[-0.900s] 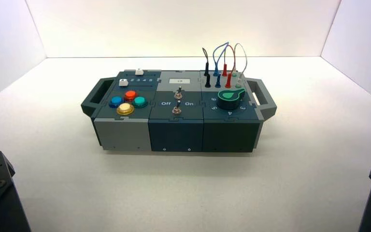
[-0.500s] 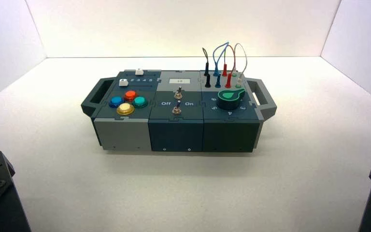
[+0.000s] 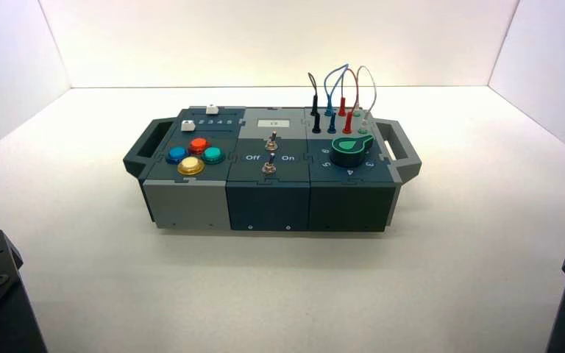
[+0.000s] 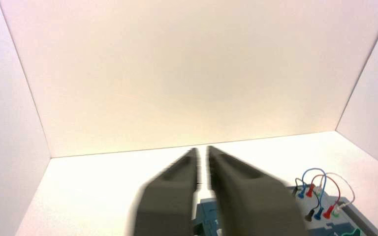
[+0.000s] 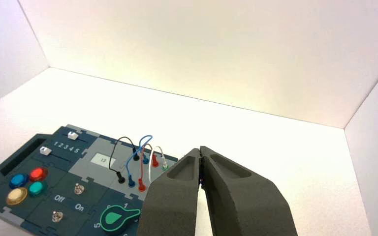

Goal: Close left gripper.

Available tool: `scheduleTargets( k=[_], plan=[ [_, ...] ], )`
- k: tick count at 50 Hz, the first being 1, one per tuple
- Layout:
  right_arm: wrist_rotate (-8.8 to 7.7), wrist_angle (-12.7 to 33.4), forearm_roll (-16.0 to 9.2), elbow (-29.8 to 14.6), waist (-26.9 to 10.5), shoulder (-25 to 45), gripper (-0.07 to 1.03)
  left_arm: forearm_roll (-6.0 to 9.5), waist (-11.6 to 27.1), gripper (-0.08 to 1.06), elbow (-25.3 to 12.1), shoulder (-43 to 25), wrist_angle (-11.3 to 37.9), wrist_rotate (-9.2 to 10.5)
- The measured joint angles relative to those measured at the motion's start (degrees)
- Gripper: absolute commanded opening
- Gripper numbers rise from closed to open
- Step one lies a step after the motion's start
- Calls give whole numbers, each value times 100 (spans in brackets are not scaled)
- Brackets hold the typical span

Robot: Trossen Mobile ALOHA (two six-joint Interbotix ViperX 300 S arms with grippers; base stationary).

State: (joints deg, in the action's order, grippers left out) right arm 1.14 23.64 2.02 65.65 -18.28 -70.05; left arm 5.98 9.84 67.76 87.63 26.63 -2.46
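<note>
The dark blue-grey box (image 3: 271, 170) with side handles sits mid-table, untouched and in the same place as in the earlier high views. It lies ahead of the left gripper (image 4: 202, 153), which hovers well short of it with nothing between its dark fingers (image 4: 174, 189); a narrow slit remains, nearly pressed together. The right gripper (image 5: 200, 152), parked near its own side, has tips touching.

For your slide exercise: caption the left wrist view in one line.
Left gripper nearly shut on nothing, a narrow gap left, raised above the box and its looped wires.
</note>
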Motion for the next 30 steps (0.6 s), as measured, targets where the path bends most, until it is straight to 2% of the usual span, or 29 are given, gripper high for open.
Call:
scheduleTargets(
  k=[14, 30],
  plan=[
    [9, -9, -9, 0, 0, 9, -2, 0, -193, -3, 0, 105, 26, 0],
    [9, -9, -18, 0, 0, 0, -2, 0, -202, -3, 0, 35, 35, 0]
  ],
)
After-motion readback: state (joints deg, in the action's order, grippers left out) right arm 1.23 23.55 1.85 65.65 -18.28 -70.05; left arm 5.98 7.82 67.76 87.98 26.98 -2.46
